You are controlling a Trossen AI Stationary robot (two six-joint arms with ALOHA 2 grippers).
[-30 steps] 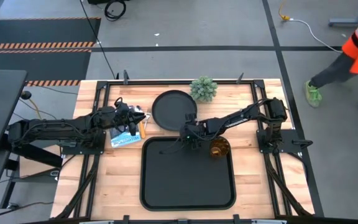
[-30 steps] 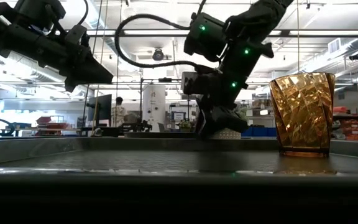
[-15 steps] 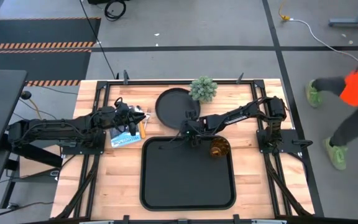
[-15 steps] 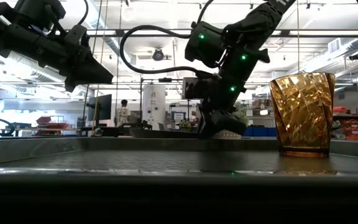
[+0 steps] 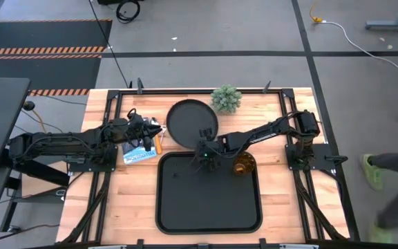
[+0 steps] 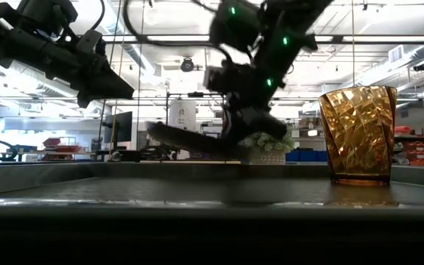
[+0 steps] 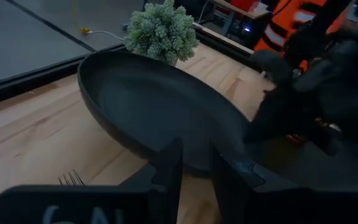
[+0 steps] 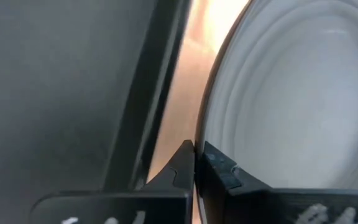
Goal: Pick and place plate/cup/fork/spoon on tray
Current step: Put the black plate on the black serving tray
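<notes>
The round black plate (image 5: 192, 123) lies behind the black tray (image 5: 209, 207) and is tilted in the low view (image 6: 186, 138). My right gripper (image 5: 204, 153) is shut on its rim, by the tray's far edge. The amber cup (image 5: 244, 164) stands upright on its base in the tray's far right corner (image 6: 357, 132). The fork's tines (image 7: 72, 179) show on the wood under my left gripper (image 7: 196, 171), which hovers left of the plate with a narrow gap and nothing in it. The spoon is out of view. My right gripper pinches the plate's rim (image 8: 199, 134) between its two fingers, on the plate's near side next to the tray. The fingers slant down, coming from the table's right. The plate is tilted, its held side raised off the wood; where its far edge rests I cannot tell.
A small potted plant (image 5: 226, 98) stands at the far edge, right behind the plate. A blue packet (image 5: 139, 153) lies on the table's left part under my left arm. A person's legs (image 5: 392, 187) move past on the floor to the right.
My right gripper has shut on the plate's near rim and risen a little, shifting toward the table's left. The plate has gone from lying flat to tilted, its held side lifted. The cup and the tray have stayed put.
</notes>
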